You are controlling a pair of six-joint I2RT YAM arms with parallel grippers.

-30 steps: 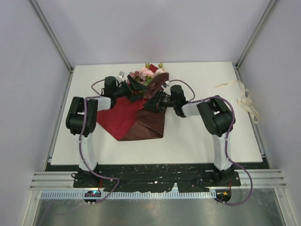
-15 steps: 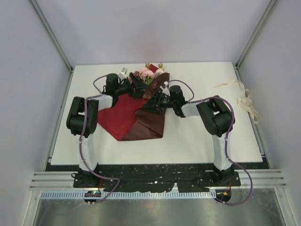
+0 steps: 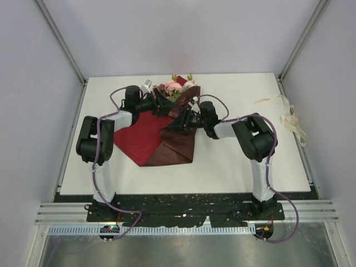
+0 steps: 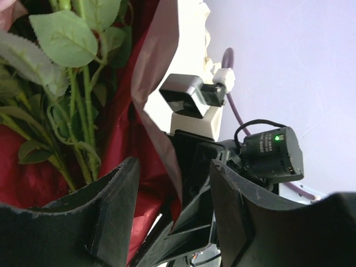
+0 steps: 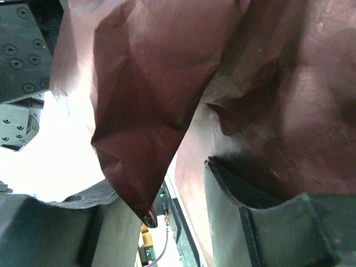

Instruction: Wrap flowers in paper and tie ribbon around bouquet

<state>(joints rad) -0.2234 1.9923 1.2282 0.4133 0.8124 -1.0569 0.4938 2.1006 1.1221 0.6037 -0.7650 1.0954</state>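
Note:
The maroon paper [image 3: 158,142] lies spread on the table, its right side folded up over the flowers [image 3: 175,87], whose pink blooms show at the far end. Their green stems and leaves [image 4: 83,111] lie on the red sheet. My left gripper [image 3: 160,104] [image 4: 173,167] is open, and the raised paper flap [image 4: 150,72] hangs with its edge in the gap, unpinched. My right gripper [image 3: 181,123] [image 5: 161,183] faces it from the other side, open. A paper corner [image 5: 150,83] droops between its jaws. The cream ribbon [image 3: 289,114] lies apart at the table's right edge.
The two grippers nearly touch across the flap; the right arm's white wrist camera block [image 4: 186,97] sits just beyond my left fingers. The white table [image 3: 239,161] ends at metal frame posts on both sides.
My left gripper has slid right up to the raised flap and its jaws have narrowed. My right gripper's jaws have widened, loosening the paper.

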